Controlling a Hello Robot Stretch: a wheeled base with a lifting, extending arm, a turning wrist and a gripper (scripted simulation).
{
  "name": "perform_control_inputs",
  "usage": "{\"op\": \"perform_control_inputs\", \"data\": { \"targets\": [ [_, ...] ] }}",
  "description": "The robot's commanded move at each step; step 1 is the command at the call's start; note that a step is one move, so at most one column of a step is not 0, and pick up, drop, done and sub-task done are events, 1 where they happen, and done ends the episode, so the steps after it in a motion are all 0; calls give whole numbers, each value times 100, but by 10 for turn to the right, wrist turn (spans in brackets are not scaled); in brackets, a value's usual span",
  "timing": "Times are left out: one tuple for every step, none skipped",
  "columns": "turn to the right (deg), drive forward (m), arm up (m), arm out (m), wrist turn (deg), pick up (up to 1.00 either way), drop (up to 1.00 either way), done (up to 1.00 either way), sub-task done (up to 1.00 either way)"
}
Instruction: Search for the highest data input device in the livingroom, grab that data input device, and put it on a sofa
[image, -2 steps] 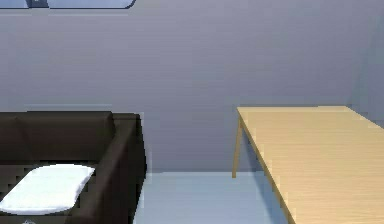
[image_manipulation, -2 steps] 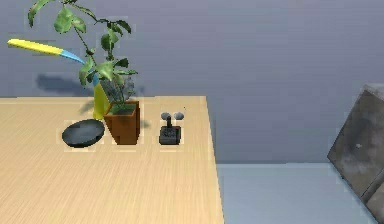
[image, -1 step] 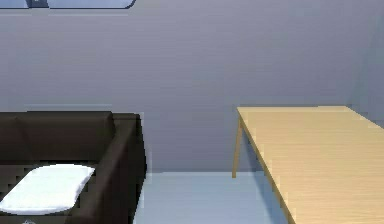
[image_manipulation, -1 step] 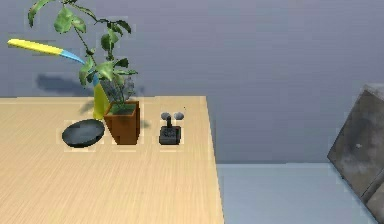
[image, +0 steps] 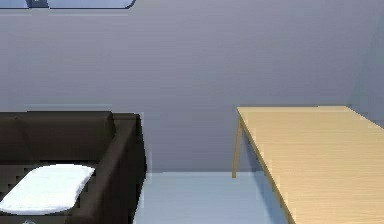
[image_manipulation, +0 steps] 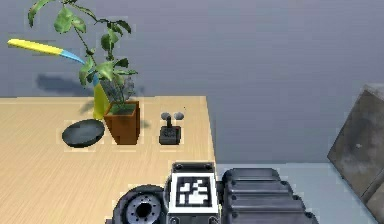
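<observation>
A small dark device with a short upright stick (image_manipulation: 171, 130) stands on the wooden table (image_manipulation: 40, 160), just right of a potted plant (image_manipulation: 121, 122). Low in the arm side view sits a white marker square (image_manipulation: 195, 190), and left of it is the gripper's dark body (image_manipulation: 140, 208) at the bottom edge. Its far end cannot be made out, so I cannot tell whether it holds anything. A dark sofa (image: 110, 150) with a white cushion (image: 45, 188) fills the forward view's lower left.
A dark shallow bowl (image_manipulation: 83, 133) lies left of the plant pot. A yellow and blue stick (image_manipulation: 40, 48) shows at the upper left. A second stretch of wooden table (image: 320, 160) stands right of the sofa, with bare floor (image: 200, 195) between. A grey block (image_manipulation: 362, 145) is at the right edge.
</observation>
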Motion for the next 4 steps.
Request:
{"op": "perform_control_inputs", "data": {
  "targets": [
    [0, 0, 0, 46, 0, 0, 0, 0, 0],
    [0, 0, 0, 0, 450, 0, 0, 0, 0],
    [0, 0, 0, 0, 450, 0, 0, 0, 0],
    [0, 0, 0, 0, 450, 0, 0, 0, 0]
  ]
}}
